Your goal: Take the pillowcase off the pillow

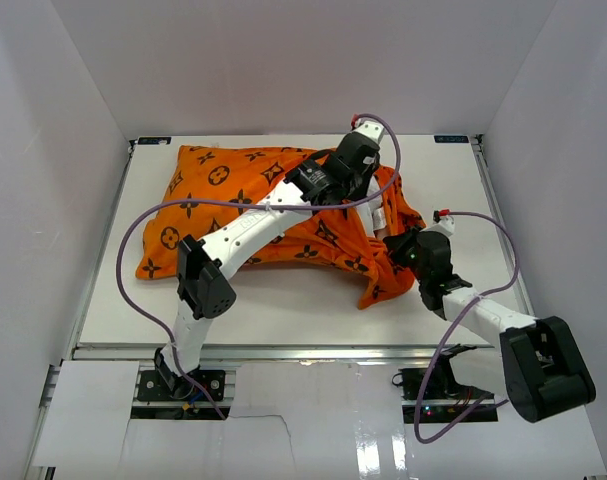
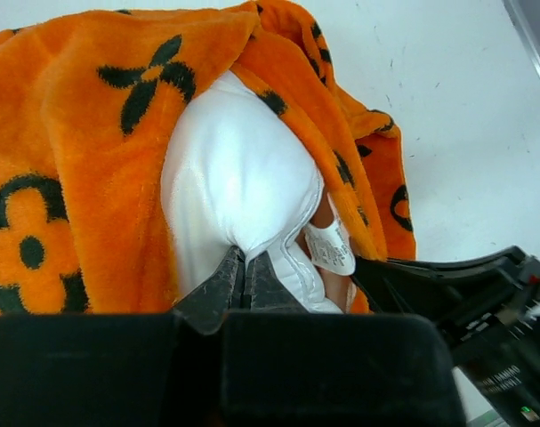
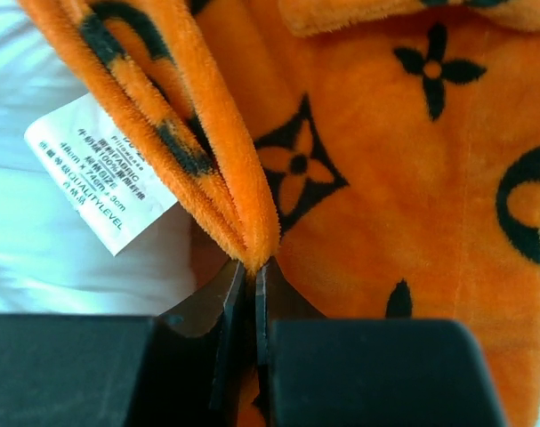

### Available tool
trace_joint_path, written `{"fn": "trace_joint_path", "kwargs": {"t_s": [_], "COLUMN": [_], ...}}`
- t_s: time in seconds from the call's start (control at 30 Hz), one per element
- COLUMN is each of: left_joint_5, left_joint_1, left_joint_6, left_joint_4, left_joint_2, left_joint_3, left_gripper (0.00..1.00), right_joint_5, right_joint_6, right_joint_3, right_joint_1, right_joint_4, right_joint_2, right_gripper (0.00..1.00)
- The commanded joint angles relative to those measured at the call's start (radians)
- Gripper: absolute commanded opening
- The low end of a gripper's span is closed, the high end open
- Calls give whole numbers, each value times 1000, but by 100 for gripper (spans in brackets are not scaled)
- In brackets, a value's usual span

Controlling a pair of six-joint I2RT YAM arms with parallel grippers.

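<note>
1. The pillowcase [image 1: 233,215] lies across the far half of the table [image 1: 283,310], with its open mouth at the 3 o'clock end.
2. The pillow [image 2: 238,178] is mostly inside. One white corner bulges out of that mouth, with a tag [image 2: 330,249] just beside it.
3. The left gripper [image 2: 245,271] reaches over the pillowcase. Its jaws are pressed together on the bared white corner, probably to hold or draw the pillow.
4. The right gripper [image 3: 250,267], at 4 o'clock of the pillowcase, pinches the folded orange hem. This probably lets the fabric be pulled the opposite way.
5. Removal looks barely begun, and opposed pulls seem the next need.
</note>
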State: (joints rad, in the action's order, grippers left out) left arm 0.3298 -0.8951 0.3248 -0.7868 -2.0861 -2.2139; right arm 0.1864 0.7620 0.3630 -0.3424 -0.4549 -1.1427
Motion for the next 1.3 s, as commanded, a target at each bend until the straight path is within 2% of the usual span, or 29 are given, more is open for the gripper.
{"fn": "trace_joint_path", "kwargs": {"t_s": [0.0, 0.13, 0.17, 0.23, 0.27, 0.3, 0.33, 0.37, 0.4, 0.43, 0.5, 0.63, 0.73, 0.87, 1.0, 1.13, 1.2, 1.27], "left_joint_5": [100, 91, 81, 8, -38, -154, -210, -263, -355, -386, -396, -357, -359, -365, -373, -364, -348, -345], "left_joint_1": [64, 96, 96, 96, 96, 96, 96, 94, 93, 91, 90, 90, 90, 88, 87, 87, 85, 84], "left_joint_6": [-12, -12, -6, 23, 28, 39, 46, 54, 57, 62, 68, 85, 102, 112, 126, 128, 128, 128], "left_joint_4": [184, 147, 149, 179, 196, 207, 213, 216, 224, 242, 267, 310, 316, 333, 353, 353, 353, 345], "left_joint_2": [238, 258, 296, 351, 401, 420, 432, 445, 466, 477, 512, 532, 521, 514, 512, 505, 509, 523], "left_joint_3": [-53, -64, -23, 55, 142, 178, 210, 242, 316, 351, 425, 560, 591, 609, 628, 628, 626, 613], "left_gripper": [0, 0, 0, 0, 0, 0, 0, 0, 0, 0, 0, 0, 0, 0, 0, 0, 0, 0], "right_joint_5": [18, 2, -4, -60, -82, -120, -163, -204, -249, -249, -272, -347, -398, -418, -478, -446, -407, -348], "right_joint_6": [-15, 2, 2, -1, -13, -39, -82, -175, -214, -245, -315, -372, -408, -414, -409, -411, -420, -414], "right_joint_3": [-36, -33, -32, -32, -32, -32, -30, -9, 19, 46, 89, 132, 243, 347, 441, 473, 478, 475], "right_joint_1": [29, 45, 54, 89, 97, 98, 95, 92, 89, 88, 86, 86, 86, 86, 86, 83, 83, 83], "right_joint_4": [130, 101, 91, 65, 35, 18, -2, -13, 43, 82, 133, 137, 197, 199, 171, 169, 174, 173], "right_joint_2": [-84, -172, -186, -215, -213, -203, -166, -146, -106, -80, 21, 165, 160, 71, -32, -109, -158, -199], "right_gripper": [8, 8, 8, 8, 8, 8, 8, 12, 21, 27, 40, 52, 58, 68, 70, 70, 68, 62]}}
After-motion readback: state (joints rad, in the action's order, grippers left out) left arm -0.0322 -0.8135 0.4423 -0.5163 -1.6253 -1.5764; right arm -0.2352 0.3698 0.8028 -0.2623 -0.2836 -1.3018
